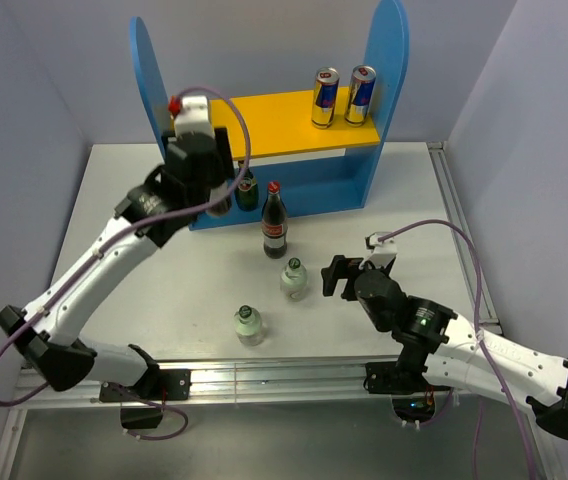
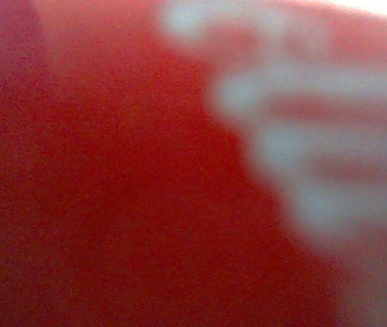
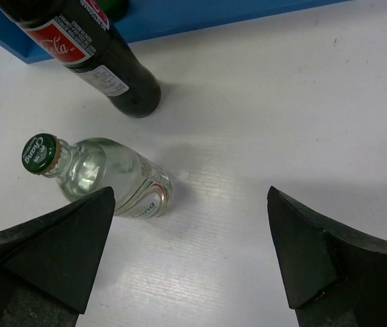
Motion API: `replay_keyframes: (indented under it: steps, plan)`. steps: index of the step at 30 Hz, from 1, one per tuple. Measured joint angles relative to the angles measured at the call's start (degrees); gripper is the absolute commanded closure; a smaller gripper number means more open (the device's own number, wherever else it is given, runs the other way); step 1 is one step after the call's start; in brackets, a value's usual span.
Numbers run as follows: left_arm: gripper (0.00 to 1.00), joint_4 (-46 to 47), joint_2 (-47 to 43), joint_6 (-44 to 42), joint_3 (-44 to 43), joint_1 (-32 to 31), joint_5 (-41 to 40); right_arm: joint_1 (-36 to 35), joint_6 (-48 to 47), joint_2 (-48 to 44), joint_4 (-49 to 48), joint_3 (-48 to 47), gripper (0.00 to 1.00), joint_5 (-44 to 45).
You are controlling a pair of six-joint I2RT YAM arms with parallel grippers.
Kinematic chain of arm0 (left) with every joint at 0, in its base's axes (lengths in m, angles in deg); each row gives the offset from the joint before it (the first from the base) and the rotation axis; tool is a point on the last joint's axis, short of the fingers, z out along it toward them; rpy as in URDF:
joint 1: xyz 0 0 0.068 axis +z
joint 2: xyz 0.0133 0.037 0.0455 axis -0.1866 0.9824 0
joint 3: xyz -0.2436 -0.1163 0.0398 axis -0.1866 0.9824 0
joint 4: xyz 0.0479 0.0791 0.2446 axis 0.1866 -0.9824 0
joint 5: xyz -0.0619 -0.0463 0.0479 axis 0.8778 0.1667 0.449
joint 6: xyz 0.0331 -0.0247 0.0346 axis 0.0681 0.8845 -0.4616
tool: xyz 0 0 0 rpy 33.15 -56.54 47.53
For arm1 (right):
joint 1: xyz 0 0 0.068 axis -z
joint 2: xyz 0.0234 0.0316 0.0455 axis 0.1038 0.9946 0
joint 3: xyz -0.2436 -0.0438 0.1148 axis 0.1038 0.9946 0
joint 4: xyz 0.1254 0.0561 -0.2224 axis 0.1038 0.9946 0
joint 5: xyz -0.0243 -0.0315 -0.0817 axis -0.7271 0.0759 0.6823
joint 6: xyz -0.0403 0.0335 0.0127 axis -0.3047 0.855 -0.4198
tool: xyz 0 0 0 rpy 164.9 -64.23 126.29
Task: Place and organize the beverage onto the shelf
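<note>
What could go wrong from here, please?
The open right gripper faces the small clear bottle, which sits off centre towards one finger; closing in could tip it or nudge the cola bottle close behind. The left wrist view is only a red blur, so the left gripper has no close view beside the blue side panel of the shelf and might bump it.

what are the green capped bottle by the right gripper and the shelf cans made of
Bottle: probably clear glass, glossy and see-through; its cap looks crimped metal. Cans: likely aluminium, with shiny silver sheen.
</note>
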Motion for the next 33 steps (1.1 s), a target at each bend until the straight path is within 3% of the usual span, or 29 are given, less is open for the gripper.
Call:
replay_keyframes:
  steps: [10,21,30,33]
  plan:
    - [1.00,-6.91,15.34,-6.45,-30.21,10.69,7.15,0.00,0.00,-1.18,-0.04,0.57,0.00,-0.28]
    - [1.00,-6.40,22.73,-6.91,-37.64,19.37,11.91,0.00,0.02,-2.45,-0.04,0.70,0.00,-1.11]
    - [1.00,-0.09,26.34,-8.09,-37.64,20.24,13.64,0.00,0.17,-2.51,-0.46,1.64,0.00,-1.42]
    - [0.93,1.64,27.08,-8.31,-37.64,20.39,13.64,0.00,0.20,-2.47,-0.63,1.68,0.00,-1.51]
